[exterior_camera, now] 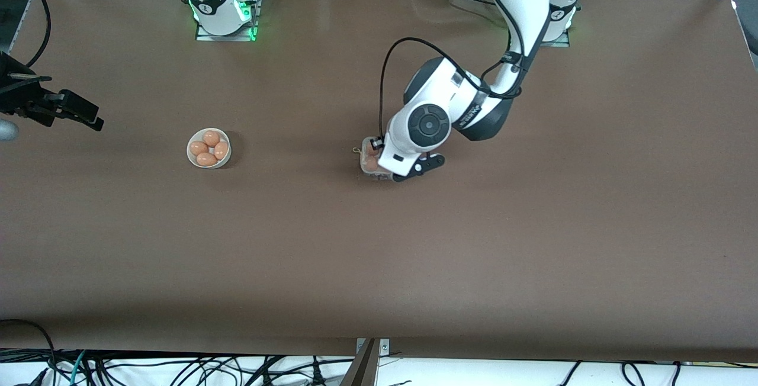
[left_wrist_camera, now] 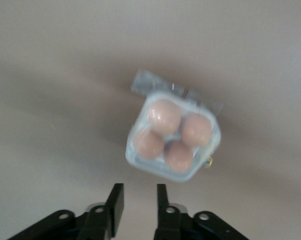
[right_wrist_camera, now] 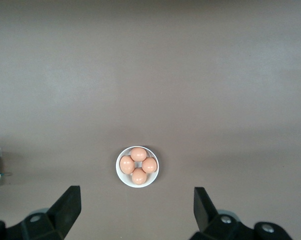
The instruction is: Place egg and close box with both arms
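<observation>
The box (left_wrist_camera: pixel 132 153), a small white tray, stands near the table's middle with an orange-brown egg (left_wrist_camera: pixel 164 116) in each of its four cups. Its clear lid (left_wrist_camera: pixel 151 83) looks folded back along one side. My left gripper (left_wrist_camera: pixel 139 189) hangs some way above the table near the box. Its fingers are a narrow gap apart, with nothing between them. In the front view the left arm's wrist covers part of the box (exterior_camera: pixel 369 162). My right gripper (right_wrist_camera: pixel 136 193) waits wide open and empty, high over the right arm's end of the table (exterior_camera: pixel 95 121).
A round white bowl (exterior_camera: pixel 190 153) holding several more eggs sits on the brown table toward the right arm's end, also in the right wrist view (right_wrist_camera: pixel 121 177). Cables lie along the table edge nearest the front camera.
</observation>
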`<state>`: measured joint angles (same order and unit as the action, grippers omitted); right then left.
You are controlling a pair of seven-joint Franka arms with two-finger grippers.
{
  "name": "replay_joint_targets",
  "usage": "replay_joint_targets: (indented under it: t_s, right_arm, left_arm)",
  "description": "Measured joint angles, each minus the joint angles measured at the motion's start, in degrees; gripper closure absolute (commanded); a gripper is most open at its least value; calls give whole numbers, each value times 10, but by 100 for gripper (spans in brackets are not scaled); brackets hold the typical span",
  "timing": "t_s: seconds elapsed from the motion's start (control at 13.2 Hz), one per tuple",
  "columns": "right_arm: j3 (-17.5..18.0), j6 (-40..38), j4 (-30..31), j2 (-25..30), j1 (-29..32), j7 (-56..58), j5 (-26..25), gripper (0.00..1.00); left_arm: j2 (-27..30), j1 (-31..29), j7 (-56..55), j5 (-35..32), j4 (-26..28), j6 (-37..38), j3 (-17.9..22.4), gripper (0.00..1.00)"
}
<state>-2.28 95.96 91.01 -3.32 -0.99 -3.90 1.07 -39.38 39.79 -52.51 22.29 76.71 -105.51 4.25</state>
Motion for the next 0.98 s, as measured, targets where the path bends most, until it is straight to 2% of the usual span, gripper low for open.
replay_joint_targets:
  t_s: [0.23,0.3,0.53,0.76,0.98]
  right_arm:
    - [0,0,0,0,0,0,0,0]
    - [0,0,0,0,0,0,0,0]
    - [0,0,0,0,0,0,0,0]
    - [0,0,0,0,0,0,0,0]
    - [0,0,0,0,0,0,0,0]
  left_arm:
    - [2,-2,0,-32,-36,0,37,32]
    - [4,-3,6,-38,-43,1,59,23]
    - [6,-11,118,-73,-51,1,117,5]
    - [6,-37,198,-81,-59,1,160,1]
    - [7,-62,227,-83,-73,1,174,0]
